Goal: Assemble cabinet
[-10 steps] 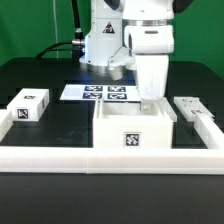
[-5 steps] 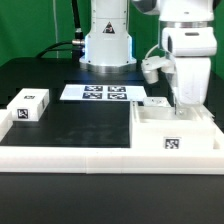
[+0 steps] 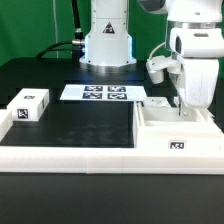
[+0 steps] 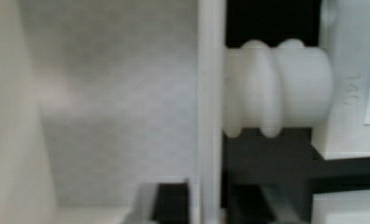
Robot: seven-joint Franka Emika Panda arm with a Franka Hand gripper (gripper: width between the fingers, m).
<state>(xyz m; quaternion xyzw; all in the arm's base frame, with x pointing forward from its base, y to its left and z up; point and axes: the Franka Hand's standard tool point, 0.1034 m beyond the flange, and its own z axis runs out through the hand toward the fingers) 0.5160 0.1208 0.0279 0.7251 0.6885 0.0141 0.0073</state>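
Note:
The cabinet, an open white box with a tag on its front, stands at the exterior view's right against the front rail. My gripper reaches down over its far right part. In the wrist view the gripper has its two dark fingers on either side of a thin upright cabinet wall and is opening to let go of it. A white ribbed knob sits just beside that wall. A small flat white tagged piece lies right behind the cabinet.
The long white L-shaped border rail runs along the front and up the right side. A small white tagged block lies at the exterior view's left. The marker board lies in front of the robot base.
The cabinet has slid from the middle of the rail to the exterior view's right, with my gripper moving along with it. Over the last half second it shifted only slightly further right.

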